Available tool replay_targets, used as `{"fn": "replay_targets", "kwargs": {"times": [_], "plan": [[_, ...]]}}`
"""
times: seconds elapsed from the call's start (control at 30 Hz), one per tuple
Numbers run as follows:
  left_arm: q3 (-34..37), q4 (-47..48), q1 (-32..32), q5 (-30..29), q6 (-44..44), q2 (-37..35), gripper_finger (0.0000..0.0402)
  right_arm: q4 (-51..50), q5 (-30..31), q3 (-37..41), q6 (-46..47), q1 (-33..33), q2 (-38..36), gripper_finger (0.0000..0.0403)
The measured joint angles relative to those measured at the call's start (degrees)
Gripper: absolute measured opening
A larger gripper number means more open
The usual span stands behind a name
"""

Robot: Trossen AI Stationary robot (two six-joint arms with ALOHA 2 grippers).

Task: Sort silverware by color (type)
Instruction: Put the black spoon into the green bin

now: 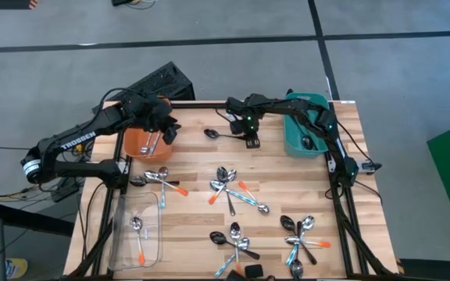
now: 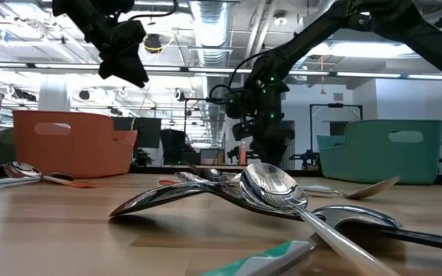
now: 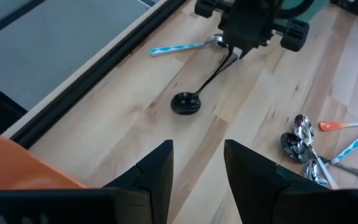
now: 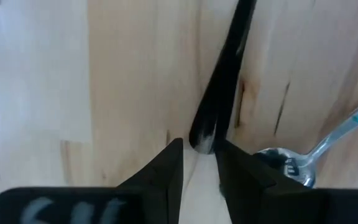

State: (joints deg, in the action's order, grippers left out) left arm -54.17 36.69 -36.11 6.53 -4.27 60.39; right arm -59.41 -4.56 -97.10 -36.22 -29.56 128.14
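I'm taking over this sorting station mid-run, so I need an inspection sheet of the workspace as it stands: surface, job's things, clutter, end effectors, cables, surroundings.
Surface: wooden table, dark frame rails.
Job's things: mixed spoon clusters across the table; black spoon lying apart near the far edge; orange bin, teal bin and clear tray each hold at least one spoon.
Clutter: small black object at the near edge, kind unclear.
End effectors: right end effector straddling the black spoon's handle tip, grip not settled; left end effector open, empty, over the orange bin's rim.
Cables: leads along the right arm and post.
Surroundings: grey floor; black case behind the table; no person seen.
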Motion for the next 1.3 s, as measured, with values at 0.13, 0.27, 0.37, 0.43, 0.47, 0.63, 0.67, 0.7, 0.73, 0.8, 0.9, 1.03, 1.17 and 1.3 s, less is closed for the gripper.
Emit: {"fn": "replay_targets", "kwargs": {"times": [0.13, 0.27, 0.37, 0.43, 0.47, 0.63, 0.67, 0.7, 0.73, 0.8, 0.9, 1.03, 1.17, 1.3], "plan": [[0.0, -0.98, -0.01, 0.01, 0.02, 0.03, 0.013, -1.05, 0.07, 0.05, 3.19, 0.02, 0.08, 0.0117], [0.0, -1.81, 0.01, -0.46, 0.64, 0.85, 0.013, -6.48, -0.02, 0.22, 7.9, -0.2, -0.52, 0.0105], [0.0, -3.83, 0.01, -1.05, 2.11, 2.24, 0.013, -11.94, -2.41, 0.42, 12.37, -0.72, -0.35, 0.0095], [0.0, -6.1, 0.01, -1.0, 2.36, 3.39, 0.013, -13.22, -3.24, 0.75, 15.91, -1.01, -0.26, 0.0092], [0.0, -6.99, 0.01, -0.99, 2.33, 4.02, 0.013, -13.17, -3.26, 1.12, 17.57, -1.03, -0.29, 0.0091], [0.0, -10.64, 0.01, 1.19, 3.55, 7.75, 0.013, -13.52, -6.1, 3.24, 24.32, -0.92, -1.82, 0.0091], [0.0, -11.13, 0.0, 1.93, 3.8, 8.64, 0.013, -13.02, -8.07, 4.23, 25.1, -0.89, -2.65, 0.0091], [0.0, -11.62, 0.01, 2.62, 3.83, 9.51, 0.013, -11.83, -9.72, 5.43, 26.07, -0.9, -3.91, 0.0091], [0.0, -12.16, 0.01, 3.26, 3.67, 10.31, 0.013, -10.2, -10.58, 6.86, 27.09, -0.79, -5.47, 0.0091], [0.0, -13.08, 0.06, 3.73, 2.68, 11.76, 0.013, -6.81, -11.28, 10.38, 29.34, -0.39, -9.77, 0.0091], [0.02, -14.7, 0.06, 3.75, 1.23, 13.49, 0.013, -0.97, -11.52, 17.07, 33.31, 0.33, -16.71, 0.0091], [0.02, -19.1, 0.03, 3.74, -0.52, 14.67, 0.013, 11.21, -11.01, 27.2, 38.6, 2.19, -25.88, 0.0091], [0.03, -26.0, 0.03, 4.17, -2.32, 14.79, 0.013, 25.8, -6.01, 36.33, 47.2, 4.66, -31.46, 0.0091], [0.02, -33.26, -0.01, 4.75, -0.6, 14.78, 0.013, 33.86, -1.08, 40.69, 54.57, 6.96, -32.1, 0.0091]]}}
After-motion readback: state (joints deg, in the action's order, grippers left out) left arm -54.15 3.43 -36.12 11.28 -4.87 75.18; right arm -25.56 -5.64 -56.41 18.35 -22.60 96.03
